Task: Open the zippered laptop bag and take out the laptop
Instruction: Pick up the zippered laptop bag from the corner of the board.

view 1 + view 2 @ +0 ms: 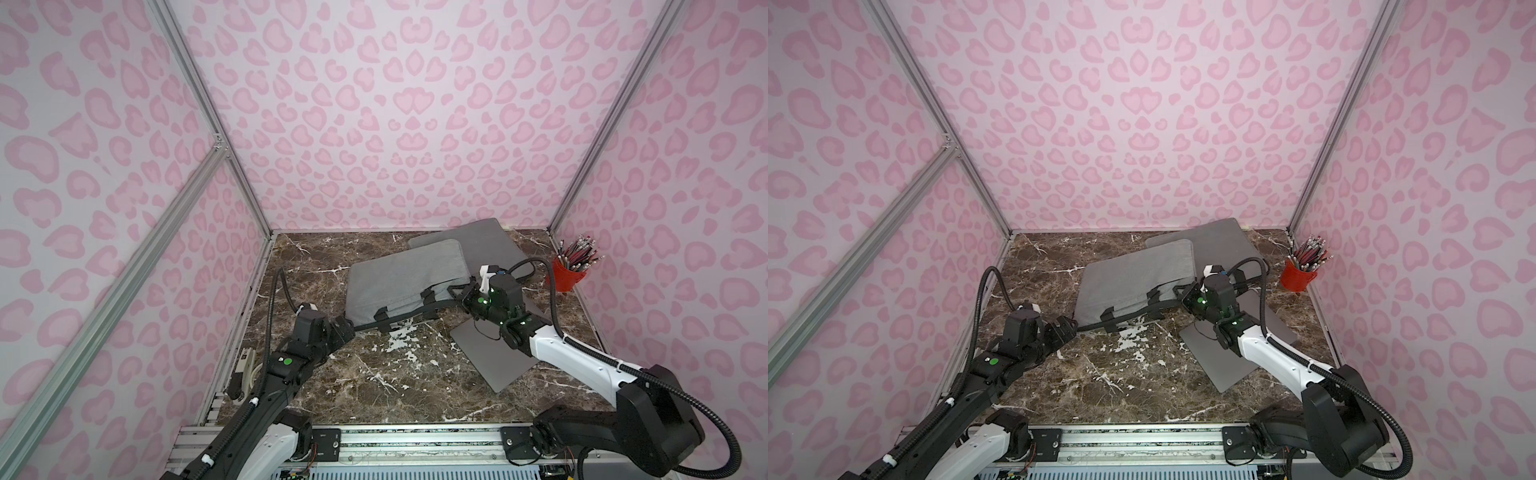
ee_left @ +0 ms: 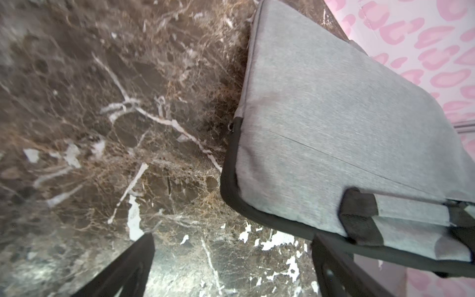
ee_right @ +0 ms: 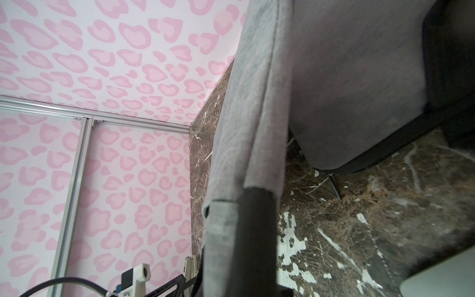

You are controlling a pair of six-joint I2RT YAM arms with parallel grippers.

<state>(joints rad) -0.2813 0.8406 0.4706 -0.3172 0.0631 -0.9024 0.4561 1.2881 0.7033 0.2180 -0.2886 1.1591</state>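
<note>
The grey laptop bag [image 1: 407,278] [image 1: 1133,278] is seen lying across the middle of the marble worktop [image 1: 374,382], with its black-trimmed edge and black handle straps [image 1: 415,309] turned toward the arms. The laptop [image 1: 490,357] [image 1: 1225,357] is found outside the bag, flat on the worktop just beside the bag's near right corner and partly covered by the right arm. Whether anything remains in the bag cannot be told, as its mouth is not shown clearly.

The left jaws are held wide open at the bag's near left corner. In the left wrist view the two black fingers [image 2: 133,264] are spread far apart with bare worktop between them, and the bag's trimmed corner [image 2: 231,185] lies just beside one finger. Nothing is gripped.

The right jaws are closed at the bag's near right corner. In the right wrist view a fold of grey fabric with a dark strip [image 3: 244,231] is seen running straight into them, so the bag is held by its edge.

A dark grey pad [image 1: 486,241] lies behind the bag, partly under it, against the back wall. At the far right corner a red cup [image 1: 567,276] stands upright, filled with a bunch of pencils [image 1: 579,251].
</note>
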